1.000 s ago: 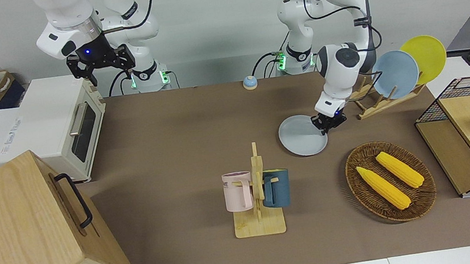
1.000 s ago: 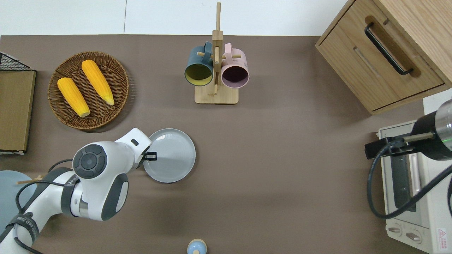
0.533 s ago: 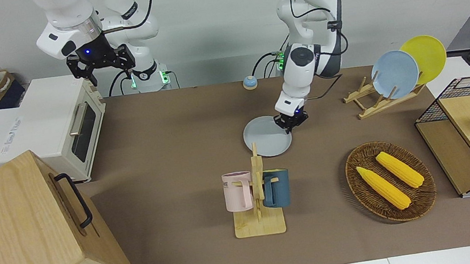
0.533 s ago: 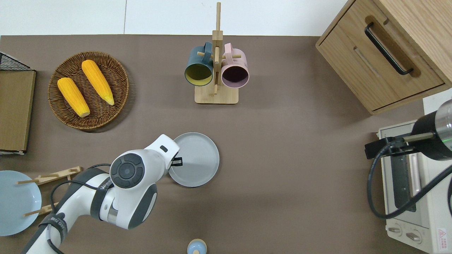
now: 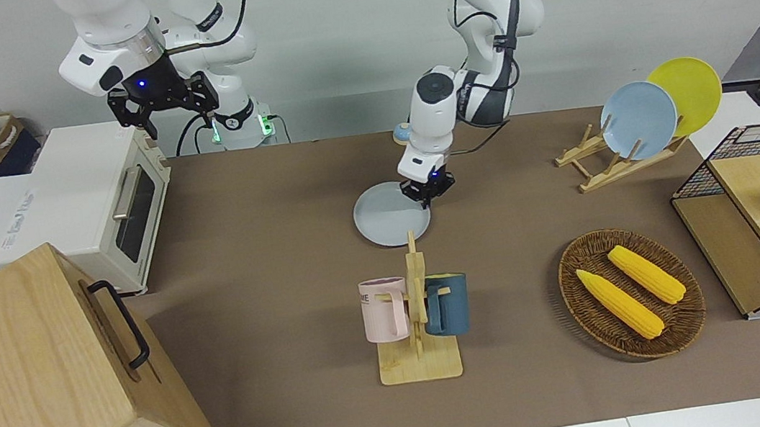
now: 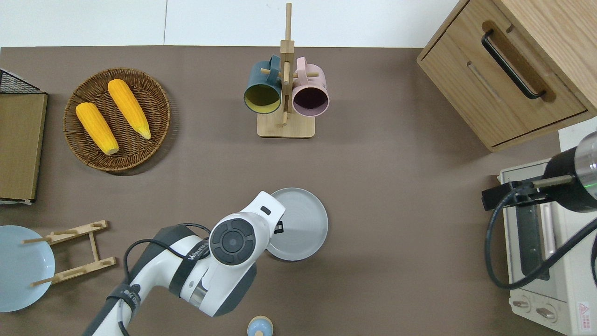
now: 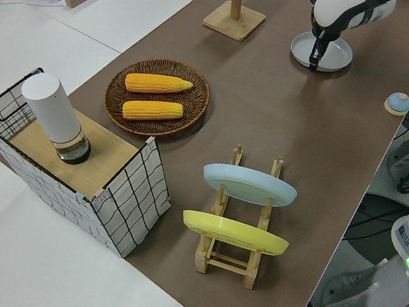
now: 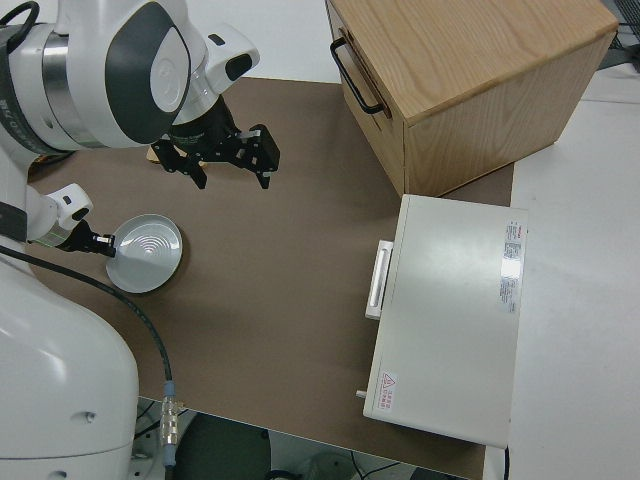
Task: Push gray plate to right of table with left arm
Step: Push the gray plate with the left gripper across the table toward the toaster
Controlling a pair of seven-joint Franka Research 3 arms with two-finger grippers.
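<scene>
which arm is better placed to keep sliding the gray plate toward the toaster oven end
Left. Its pincer is down at the gray plate's rim on the side away from the toaster oven, so it can push that way. The right arm is parked.

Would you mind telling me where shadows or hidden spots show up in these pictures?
Front view: the wooden cabinet throws a soft shadow across the table. Overhead view: the left arm hides the gray plate's rim and most of the left pincer; the basket has a dark shadow at its nearer edge. Right side view: the plate shows faint rings.
</scene>
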